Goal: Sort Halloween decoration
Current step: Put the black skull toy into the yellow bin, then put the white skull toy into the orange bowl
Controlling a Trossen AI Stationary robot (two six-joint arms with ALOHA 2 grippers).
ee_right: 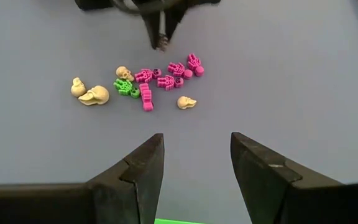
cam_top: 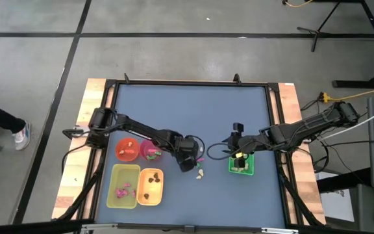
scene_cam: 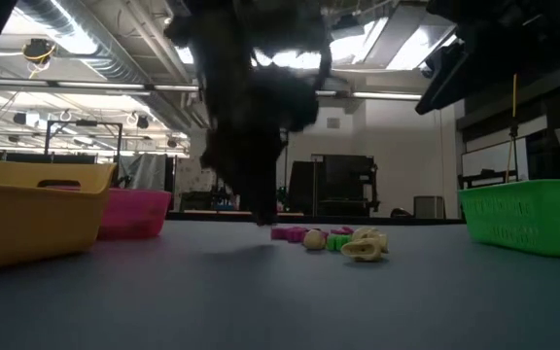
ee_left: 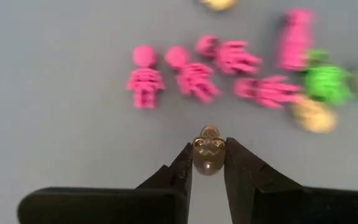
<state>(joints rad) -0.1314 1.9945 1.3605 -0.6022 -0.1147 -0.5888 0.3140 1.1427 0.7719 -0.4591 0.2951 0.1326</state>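
- Low view, nearest: bare blue-grey surface fills the lower frame; a yellow tray at lower left and a green basket at right stand on it.
- Behind the yellow tray, a pink bowl sits left of centre.
- Mid-frame: the Halloween decoration, a small cluster of magenta, cream and green trinkets, lies loose on the surface, right of centre.
- Left gripper: fingers clamped on a dark brown skull trinket, just beside the magenta skeletons; in the high view it sits at centre, right of the bowls.
- Right gripper: fingers apart, holding nothing, hovering near the green basket's edge, facing the cluster from the other side.
- High view: orange bowl and the pink bowl side by side; below them the yellow tray and an orange tray, touching, each holding trinkets.
- Wooden boards border the surface left and right.
- Room beyond: grey concrete floor with dark seams; a person's shoe at the left edge; ceiling ducts and dark cabinets far back.
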